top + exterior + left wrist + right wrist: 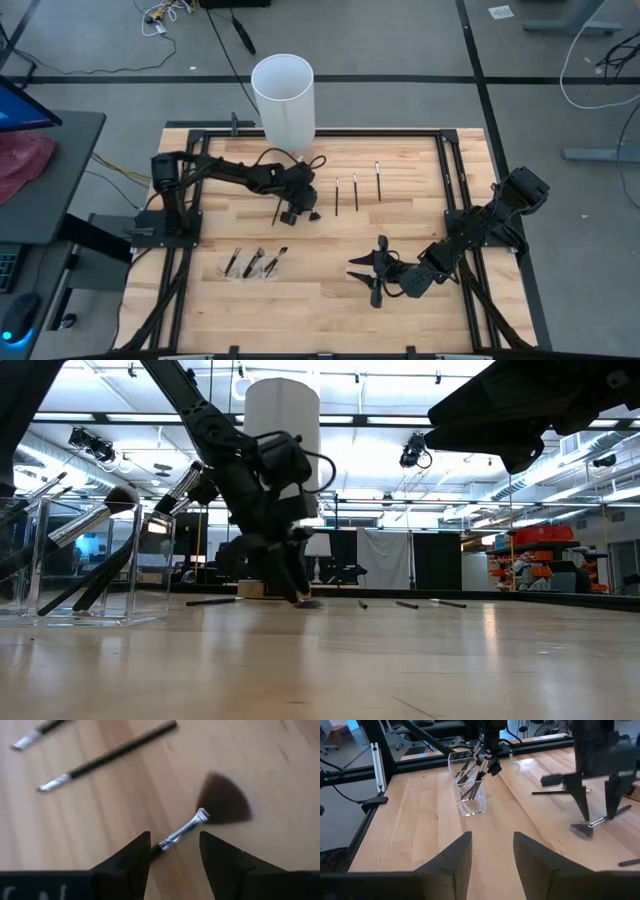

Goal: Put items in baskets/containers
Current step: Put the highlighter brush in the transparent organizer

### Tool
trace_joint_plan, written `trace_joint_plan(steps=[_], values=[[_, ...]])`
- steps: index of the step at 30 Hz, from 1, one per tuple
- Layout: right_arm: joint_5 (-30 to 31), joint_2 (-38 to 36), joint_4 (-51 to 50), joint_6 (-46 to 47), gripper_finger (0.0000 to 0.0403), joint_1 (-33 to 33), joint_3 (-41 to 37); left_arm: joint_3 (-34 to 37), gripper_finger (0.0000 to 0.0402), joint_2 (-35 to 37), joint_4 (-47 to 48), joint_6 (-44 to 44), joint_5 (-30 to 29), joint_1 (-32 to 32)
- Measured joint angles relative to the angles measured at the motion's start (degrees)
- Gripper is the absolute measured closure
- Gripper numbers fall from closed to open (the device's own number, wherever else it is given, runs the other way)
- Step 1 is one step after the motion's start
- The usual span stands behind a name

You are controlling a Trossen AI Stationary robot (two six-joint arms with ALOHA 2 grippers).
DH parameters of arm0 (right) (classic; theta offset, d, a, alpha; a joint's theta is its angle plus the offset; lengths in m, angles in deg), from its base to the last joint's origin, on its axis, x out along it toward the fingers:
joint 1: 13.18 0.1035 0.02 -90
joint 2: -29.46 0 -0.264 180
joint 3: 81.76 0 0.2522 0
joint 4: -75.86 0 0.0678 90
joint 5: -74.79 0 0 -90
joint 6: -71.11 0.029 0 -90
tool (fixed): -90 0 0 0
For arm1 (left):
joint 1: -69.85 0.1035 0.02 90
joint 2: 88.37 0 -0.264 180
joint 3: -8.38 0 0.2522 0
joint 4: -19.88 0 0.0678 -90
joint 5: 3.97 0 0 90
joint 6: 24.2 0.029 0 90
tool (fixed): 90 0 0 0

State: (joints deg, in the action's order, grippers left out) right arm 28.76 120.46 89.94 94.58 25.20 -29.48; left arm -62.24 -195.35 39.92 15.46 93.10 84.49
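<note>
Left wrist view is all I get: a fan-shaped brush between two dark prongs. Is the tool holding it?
Observer: No. Seen from the side, the left tool stands open astride the fan brush, which lies flat on the table.
Operator: Where would it go?
Observer: A clear container stands near the table's left side, with several brushes upright in it.
Operator: Is there another tool?
Observer: Yes, the right tool waits open over the table's right half.
</note>
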Motion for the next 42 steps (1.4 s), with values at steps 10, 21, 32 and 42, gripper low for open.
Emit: trace_joint_plan(steps=[10, 21, 32, 42], values=[[0.0, 0.0, 0.07, -0.02, 0.0254, -0.11, 0.0, -1.09, 0.0323, -2.51, -0.11, -1.94, 0.84, 0.52], [-0.02, 0.0, 0.05, -0.42, 0.0254, -0.15, 0.0, -1.11, 0.039, -4.18, -4.3, -16.95, 0.97, -0.01], [-0.01, 0.0, 0.04, -0.03, 0.0254, -0.15, 0.0, -0.89, 0.04, -4.28, -9.38, -32.56, 1.37, -3.34], [-0.02, 0.0, 0.04, -0.03, 0.0254, -0.15, 0.0, -0.78, 0.0384, -4.24, -11.88, -34.54, -2.66, -6.3]])
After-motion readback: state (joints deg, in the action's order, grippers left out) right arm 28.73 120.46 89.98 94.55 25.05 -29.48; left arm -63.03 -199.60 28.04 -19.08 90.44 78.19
